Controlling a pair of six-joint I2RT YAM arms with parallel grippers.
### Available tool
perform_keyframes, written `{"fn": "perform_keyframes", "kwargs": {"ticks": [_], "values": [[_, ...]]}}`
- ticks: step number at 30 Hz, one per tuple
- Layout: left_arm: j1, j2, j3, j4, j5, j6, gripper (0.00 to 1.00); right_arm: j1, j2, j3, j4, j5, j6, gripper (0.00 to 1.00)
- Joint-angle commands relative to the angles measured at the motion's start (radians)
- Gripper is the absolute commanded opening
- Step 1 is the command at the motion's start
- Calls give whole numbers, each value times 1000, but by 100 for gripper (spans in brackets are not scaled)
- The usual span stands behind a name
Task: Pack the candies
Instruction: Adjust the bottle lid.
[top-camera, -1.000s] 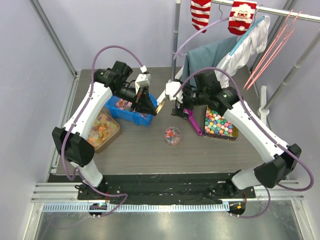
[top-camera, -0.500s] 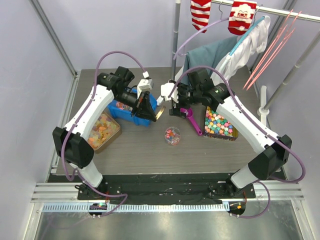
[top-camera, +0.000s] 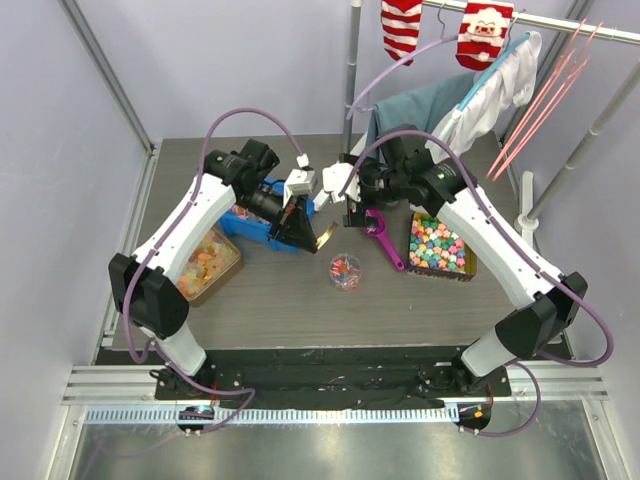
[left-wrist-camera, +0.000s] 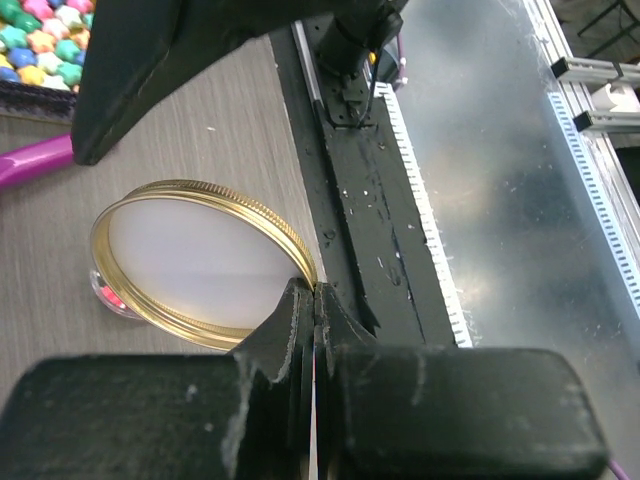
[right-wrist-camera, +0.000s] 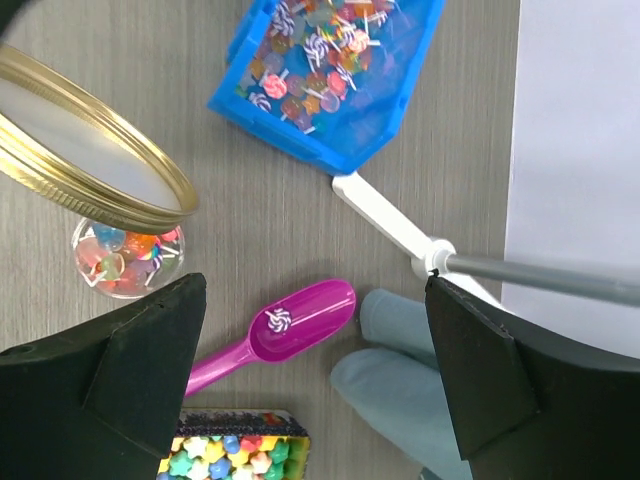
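Left fingers (left-wrist-camera: 288, 335), pinching the gold lid (left-wrist-camera: 200, 262), have brought it nearer over the jar (right-wrist-camera: 128, 293) of candies (right-wrist-camera: 115, 250), right fingers (right-wrist-camera: 140, 350) wide: a handover looks next.

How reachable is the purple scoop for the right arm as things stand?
Probably yes. The right pincer hangs open over the purple scoop with nothing lying between them. The gold lid, held by the left pincer, is off to one side.

The candies (right-wrist-camera: 320, 40) showed red, pink and white swirls in a blue tray (right-wrist-camera: 280, 135), the lid (left-wrist-camera: 195, 260) gold-rimmed, the scoop (right-wrist-camera: 320, 310) magenta, a hanging sock (top-camera: 402, 28) red-and-white striped.
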Motion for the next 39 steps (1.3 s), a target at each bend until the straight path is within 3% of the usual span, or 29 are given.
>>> {"fn": "perform_keyframes", "kwargs": {"ticks": [1, 10, 15, 23, 26, 30, 37, 39], "values": [[-8, -54, -14, -288, -14, 15, 0, 5, 6, 65, -102, -97, -90, 95], [-8, -103, -57, -248, -32, -15, 0, 24, 29, 80, -243, -191, -196, 93], [-8, -94, -55, -248, -29, -16, 0, 102, 29, 60, -225, -188, -155, 89], [-8, -72, -54, -250, -24, -13, 0, 125, 57, 114, -173, -186, -66, 82], [-8, -71, -61, -245, -23, -16, 0, 136, 54, 115, -188, -192, -63, 75], [-8, -65, -55, -244, -20, -16, 0, 140, 46, 95, -194, -185, -63, 58], [-8, -52, -58, -237, -17, -31, 0, 142, 20, 74, -208, -215, -58, 49], [-8, -48, -58, -230, -17, -47, 1, 142, 16, 74, -222, -217, -61, 42]]}}
